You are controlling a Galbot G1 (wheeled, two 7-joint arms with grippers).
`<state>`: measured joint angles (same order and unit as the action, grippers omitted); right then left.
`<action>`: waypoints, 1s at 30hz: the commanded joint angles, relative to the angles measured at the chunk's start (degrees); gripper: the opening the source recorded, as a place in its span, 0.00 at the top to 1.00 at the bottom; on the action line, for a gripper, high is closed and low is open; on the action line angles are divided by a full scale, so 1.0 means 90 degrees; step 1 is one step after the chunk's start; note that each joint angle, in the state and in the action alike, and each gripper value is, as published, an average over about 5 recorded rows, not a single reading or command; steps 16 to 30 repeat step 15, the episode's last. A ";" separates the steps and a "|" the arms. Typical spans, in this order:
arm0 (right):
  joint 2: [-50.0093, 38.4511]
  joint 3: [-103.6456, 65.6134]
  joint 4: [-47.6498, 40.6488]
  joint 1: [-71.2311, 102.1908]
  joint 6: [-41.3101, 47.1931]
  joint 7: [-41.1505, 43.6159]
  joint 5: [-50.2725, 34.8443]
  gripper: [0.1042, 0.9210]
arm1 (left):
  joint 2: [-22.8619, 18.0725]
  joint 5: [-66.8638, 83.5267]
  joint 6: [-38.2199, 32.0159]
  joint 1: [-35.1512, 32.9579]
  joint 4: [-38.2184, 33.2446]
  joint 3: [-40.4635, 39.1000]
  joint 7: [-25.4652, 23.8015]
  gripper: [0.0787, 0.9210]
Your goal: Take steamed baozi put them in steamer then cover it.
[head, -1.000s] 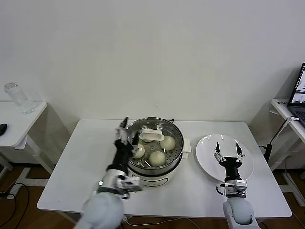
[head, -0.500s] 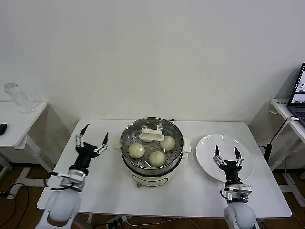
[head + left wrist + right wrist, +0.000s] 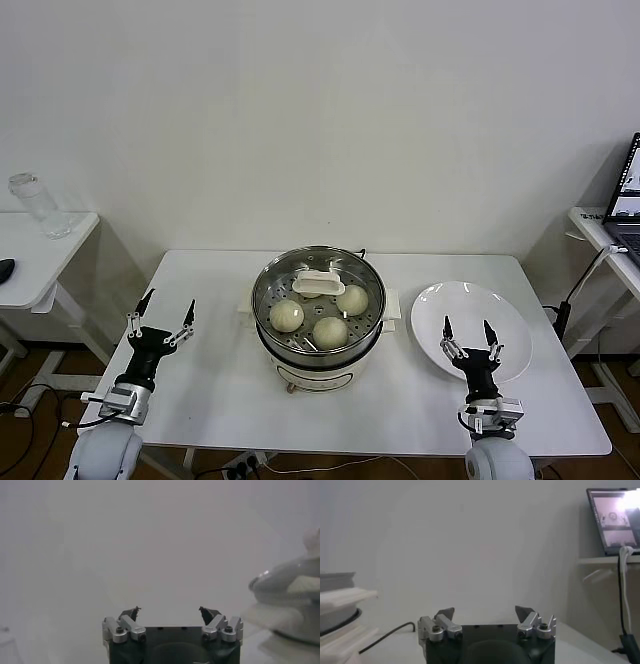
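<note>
Head view: buns loaded, lid on, both arms clear of the pot.

The large shiny stainless-steel steamer (image 3: 318, 315) holds pale cream baozi (image 3: 331, 331) under a clear glass lid with a white handle (image 3: 318, 282) (three buns show plainly, a fourth is hard to make out). The left gripper (image 3: 160, 323), fingers spread and empty, stands well left of it; the right gripper (image 3: 467, 341), likewise spread, hangs over the bare white plate (image 3: 500, 308). Nothing seems left.
</note>
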<state>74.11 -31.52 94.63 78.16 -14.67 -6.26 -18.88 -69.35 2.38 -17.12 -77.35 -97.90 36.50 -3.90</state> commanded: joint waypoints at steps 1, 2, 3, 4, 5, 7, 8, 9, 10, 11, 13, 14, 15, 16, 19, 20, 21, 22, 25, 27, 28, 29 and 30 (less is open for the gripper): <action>-0.0007 0.0034 0.0147 0.0149 0.0081 -0.0030 0.0006 0.12 | 0.0059 0.0442 -0.0466 -0.0141 0.0351 0.0229 -0.0198 0.12; -0.0007 0.0038 0.0143 0.0152 0.0071 -0.0044 0.0023 0.12 | 0.0068 0.0441 -0.0463 -0.0139 0.0347 0.0224 -0.0205 0.12; -0.0006 0.0045 0.0134 0.0153 0.0059 -0.0061 0.0041 0.12 | 0.0075 0.0441 -0.0459 -0.0136 0.0345 0.0220 -0.0209 0.12; -0.0005 0.0052 0.0122 0.0153 0.0047 -0.0081 0.0061 0.12 | 0.0080 0.0441 -0.0454 -0.0131 0.0344 0.0215 -0.0213 0.12; -0.0002 0.0058 0.0108 0.0152 0.0037 -0.0100 0.0081 0.12 | 0.0087 0.0440 -0.0450 -0.0127 0.0341 0.0209 -0.0218 0.12; 0.0005 0.0064 0.0108 0.0157 0.0029 -0.0122 0.0104 0.12 | 0.0095 0.0430 -0.0448 -0.0125 0.0329 0.0194 -0.0223 0.12; 0.0012 0.0061 0.0118 0.0164 0.0031 -0.0127 0.0110 0.12 | 0.0095 0.0425 -0.0449 -0.0125 0.0324 0.0189 -0.0227 0.12; 0.0017 0.0059 0.0138 0.0176 0.0031 -0.0129 0.0119 0.12 | 0.0093 0.0417 -0.0451 -0.0127 0.0321 0.0186 -0.0226 0.12; 0.0021 0.0057 0.0162 0.0192 0.0031 -0.0130 0.0129 0.12 | 0.0088 0.0410 -0.0452 -0.0127 0.0321 0.0183 -0.0223 0.12; 0.0024 0.0056 0.0185 0.0209 0.0029 -0.0132 0.0138 0.12 | 0.0081 0.0403 -0.0452 -0.0127 0.0325 0.0183 -0.0219 0.12; 0.0024 0.0048 0.0224 0.0250 0.0013 -0.0138 0.0162 0.12 | 0.0069 0.0382 -0.0457 -0.0126 0.0340 0.0172 -0.0208 0.12; 0.0024 0.0046 0.0231 0.0260 0.0008 -0.0139 0.0169 0.12 | 0.0065 0.0377 -0.0457 -0.0125 0.0344 0.0170 -0.0207 0.12; 0.0023 0.0042 0.0236 0.0269 0.0001 -0.0140 0.0177 0.12 | 0.0061 0.0369 -0.0460 -0.0125 0.0349 0.0166 -0.0205 0.12; 0.0023 0.0042 0.0236 0.0269 0.0001 -0.0140 0.0177 0.12 | 0.0061 0.0369 -0.0460 -0.0125 0.0349 0.0166 -0.0205 0.12; 0.0023 0.0042 0.0236 0.0269 0.0001 -0.0140 0.0177 0.12 | 0.0061 0.0369 -0.0460 -0.0125 0.0349 0.0166 -0.0205 0.12; 0.0023 0.0042 0.0236 0.0269 0.0001 -0.0140 0.0177 0.12 | 0.0061 0.0369 -0.0460 -0.0125 0.0349 0.0166 -0.0205 0.12; 0.0023 0.0042 0.0236 0.0269 0.0001 -0.0140 0.0177 0.12 | 0.0061 0.0369 -0.0460 -0.0125 0.0349 0.0166 -0.0205 0.12; 0.0023 0.0042 0.0236 0.0269 0.0001 -0.0140 0.0177 0.12 | 0.0061 0.0369 -0.0460 -0.0125 0.0349 0.0166 -0.0205 0.12; 0.0023 0.0042 0.0236 0.0269 0.0001 -0.0140 0.0177 0.12 | 0.0061 0.0369 -0.0460 -0.0125 0.0349 0.0166 -0.0205 0.12; 0.0023 0.0042 0.0236 0.0269 0.0001 -0.0140 0.0177 0.12 | 0.0061 0.0369 -0.0460 -0.0125 0.0349 0.0166 -0.0205 0.12; 0.0023 0.0042 0.0236 0.0269 0.0001 -0.0140 0.0177 0.12 | 0.0061 0.0369 -0.0460 -0.0125 0.0349 0.0166 -0.0205 0.12; 0.0023 0.0042 0.0236 0.0269 0.0001 -0.0140 0.0177 0.12 | 0.0061 0.0369 -0.0460 -0.0125 0.0349 0.0166 -0.0205 0.12; 0.0023 0.0042 0.0236 0.0269 0.0001 -0.0140 0.0177 0.12 | 0.0061 0.0369 -0.0460 -0.0125 0.0349 0.0166 -0.0205 0.12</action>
